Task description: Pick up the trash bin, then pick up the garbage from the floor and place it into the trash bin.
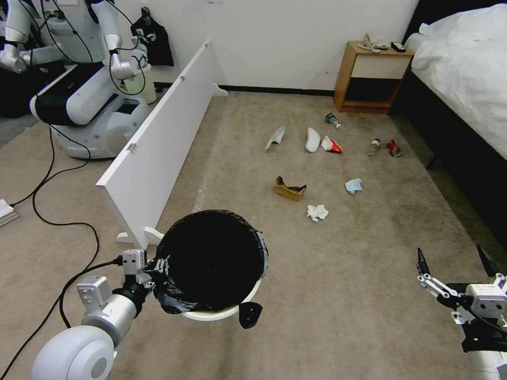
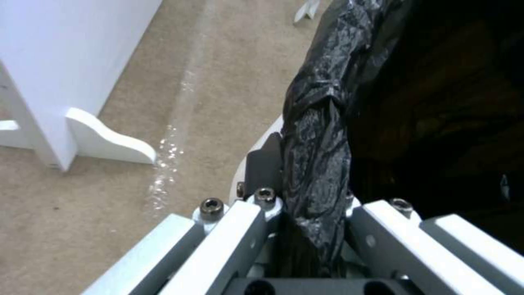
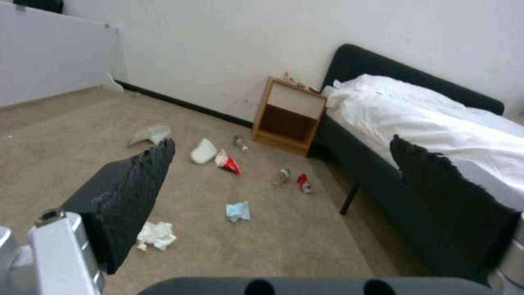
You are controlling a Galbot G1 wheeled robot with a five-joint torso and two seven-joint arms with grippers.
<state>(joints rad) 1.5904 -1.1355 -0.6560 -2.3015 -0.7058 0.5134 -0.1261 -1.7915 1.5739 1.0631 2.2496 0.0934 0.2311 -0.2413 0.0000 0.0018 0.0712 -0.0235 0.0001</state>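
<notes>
At lower left of the head view, our left arm reaches forward and inward; our left gripper (image 1: 150, 272) is clamped on the rim of the trash bin (image 1: 211, 261), and the left wrist view shows the bag-covered rim pinched between the fingers (image 2: 262, 168); the bin hangs above the floor (image 1: 343, 295), its open mouth facing up, a white panel (image 1: 158, 142) standing just to its left. At lower right, our right arm points forward; our right gripper (image 1: 455, 261) hovers over bare carpet with its fingers spread wide, holding nothing. Ahead of us the garbage lies scattered: a crumpled tissue (image 1: 317, 212), a cardboard scrap (image 1: 290, 188), a light-blue wad (image 1: 354, 185), a slipper, a white scrap, a red-white wrapper (image 1: 331, 145), a red can (image 1: 393, 148) and two small bottles (image 1: 374, 146); all lie between the bin and the nightstand (image 1: 372, 76).
</notes>
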